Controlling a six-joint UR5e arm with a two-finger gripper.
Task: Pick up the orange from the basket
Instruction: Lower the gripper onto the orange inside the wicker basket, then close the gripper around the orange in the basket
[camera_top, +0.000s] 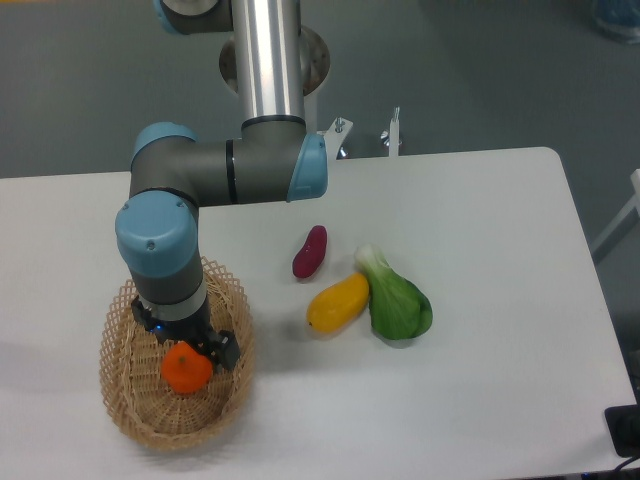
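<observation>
The small bright orange (186, 369) is inside the round tan wicker basket (135, 420) at the table's front left. My gripper (188, 345) points straight down above the basket. Its black fingers (226, 351) stand open above the orange. The arm's wrist hides the top of the orange and the back of the basket. The orange rests on the basket floor.
A dark red elongated fruit (310, 252), a yellow-orange mango-like fruit (337, 302) and a green leafy vegetable (397, 301) lie on the white table (480, 400) right of the basket. The arm's base post (270, 60) stands at the back edge.
</observation>
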